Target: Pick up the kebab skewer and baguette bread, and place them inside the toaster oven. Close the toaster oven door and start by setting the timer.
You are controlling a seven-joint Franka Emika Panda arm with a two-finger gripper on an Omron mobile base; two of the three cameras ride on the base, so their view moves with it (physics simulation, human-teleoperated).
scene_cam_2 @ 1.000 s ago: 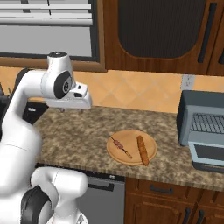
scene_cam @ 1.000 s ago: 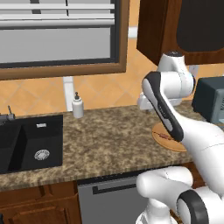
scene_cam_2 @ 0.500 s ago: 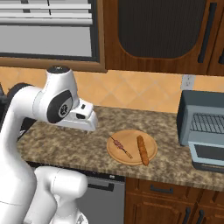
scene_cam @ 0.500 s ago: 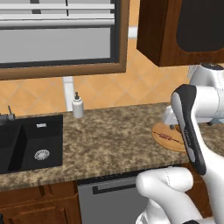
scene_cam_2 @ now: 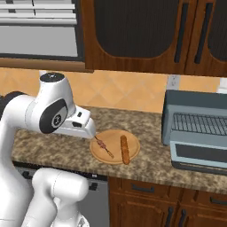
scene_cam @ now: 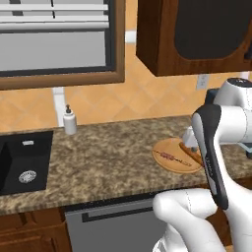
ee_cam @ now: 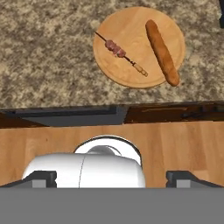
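A round wooden board [ee_cam: 131, 30] lies on the granite counter with the kebab skewer [ee_cam: 117, 49] on its left half and the baguette bread [ee_cam: 162, 51] on its right half. In the right base view the skewer [scene_cam_2: 103, 146] and baguette [scene_cam_2: 125, 149] lie side by side on the board [scene_cam_2: 114, 141]. My gripper [ee_cam: 112, 180] hangs above the counter's front edge, short of the board, open with nothing between its fingertips [ee_cam: 41, 178]. The hand [scene_cam_2: 86, 128] sits just left of the board. The toaster oven [scene_cam_2: 195, 111] stands to the right, its door [scene_cam_2: 199, 154] folded down and its wire rack showing.
A black sink [scene_cam: 19, 165] and a soap dispenser [scene_cam: 70, 120] are at the counter's left. Dark wall cabinets [scene_cam_2: 146, 31] hang above the board and oven. My own white arm [scene_cam: 216, 147] covers the board's right edge in the left base view.
The arm has swung down and toward the board, bringing the hand close beside it. The jaws have stayed wide open.
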